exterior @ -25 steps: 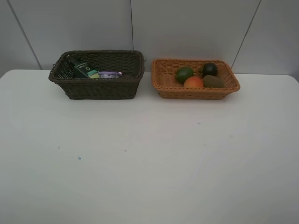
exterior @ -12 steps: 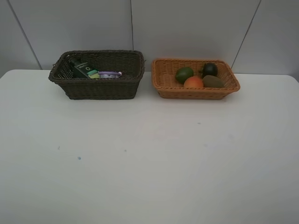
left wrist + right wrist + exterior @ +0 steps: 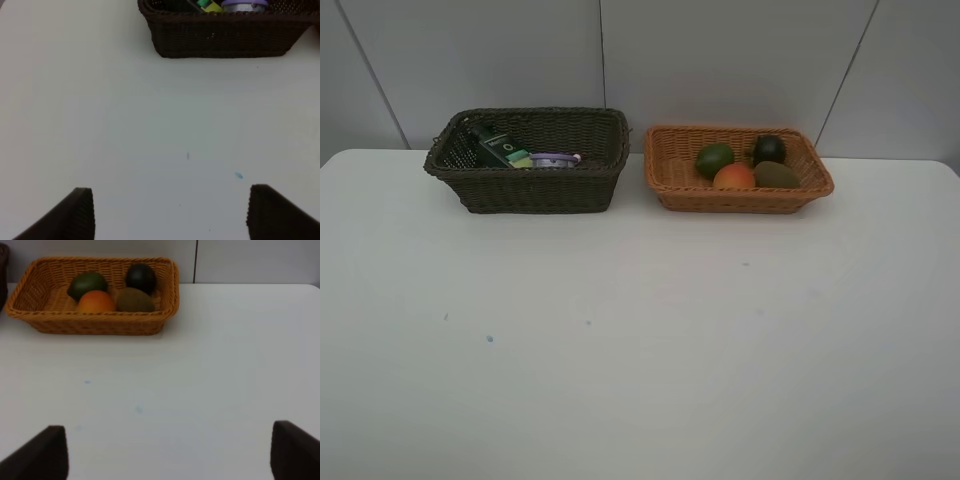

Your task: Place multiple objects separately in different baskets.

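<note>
The dark brown basket (image 3: 520, 190) stands at the back left and holds the dark green bottle (image 3: 492, 146) and the purple-lidded jar (image 3: 555, 159). Beside it, the light orange basket (image 3: 740, 197) holds the green lime (image 3: 714, 159), orange-red peach (image 3: 734, 177), dark mangosteen (image 3: 767, 149) and brown kiwi (image 3: 777, 175). Neither arm shows in the exterior high view. My left gripper (image 3: 167, 212) is open over bare table, well short of the dark basket (image 3: 225, 35). Open too, my right gripper (image 3: 170, 452) hangs in front of the orange basket (image 3: 95, 322).
The white table (image 3: 640, 330) fills the view, with small blue specks (image 3: 489, 339) on its surface. A grey panelled wall (image 3: 720, 60) rises right behind the baskets.
</note>
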Robot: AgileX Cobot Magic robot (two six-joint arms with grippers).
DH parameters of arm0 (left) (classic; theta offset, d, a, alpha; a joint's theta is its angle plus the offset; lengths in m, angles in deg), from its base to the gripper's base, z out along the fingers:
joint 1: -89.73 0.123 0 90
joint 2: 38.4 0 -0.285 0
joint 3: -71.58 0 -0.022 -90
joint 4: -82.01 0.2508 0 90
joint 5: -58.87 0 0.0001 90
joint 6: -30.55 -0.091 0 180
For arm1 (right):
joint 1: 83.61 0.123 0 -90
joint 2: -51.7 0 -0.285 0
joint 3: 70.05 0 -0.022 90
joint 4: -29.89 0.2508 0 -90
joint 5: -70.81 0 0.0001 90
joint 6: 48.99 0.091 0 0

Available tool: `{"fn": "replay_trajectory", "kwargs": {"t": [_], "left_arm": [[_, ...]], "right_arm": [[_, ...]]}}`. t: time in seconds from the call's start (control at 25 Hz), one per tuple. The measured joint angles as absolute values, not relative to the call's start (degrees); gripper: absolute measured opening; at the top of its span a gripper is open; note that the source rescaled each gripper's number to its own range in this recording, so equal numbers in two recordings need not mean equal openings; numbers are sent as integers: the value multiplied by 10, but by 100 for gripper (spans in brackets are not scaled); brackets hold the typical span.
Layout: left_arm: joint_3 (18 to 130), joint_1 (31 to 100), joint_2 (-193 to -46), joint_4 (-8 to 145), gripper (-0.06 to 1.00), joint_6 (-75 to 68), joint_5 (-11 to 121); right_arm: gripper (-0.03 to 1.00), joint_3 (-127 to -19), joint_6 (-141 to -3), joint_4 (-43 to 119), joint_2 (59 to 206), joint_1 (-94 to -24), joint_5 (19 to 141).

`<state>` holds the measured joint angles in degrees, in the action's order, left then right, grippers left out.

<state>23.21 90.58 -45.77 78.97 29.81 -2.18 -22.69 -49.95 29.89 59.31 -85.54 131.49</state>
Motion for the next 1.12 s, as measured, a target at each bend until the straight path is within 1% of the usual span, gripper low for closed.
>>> {"fn": "replay_trajectory", "kwargs": {"t": [1.12], "left_arm": [[232, 906, -458, 790, 79, 298, -22]], "right_arm": [[94, -227, -499, 299, 593, -855, 1315]]}}
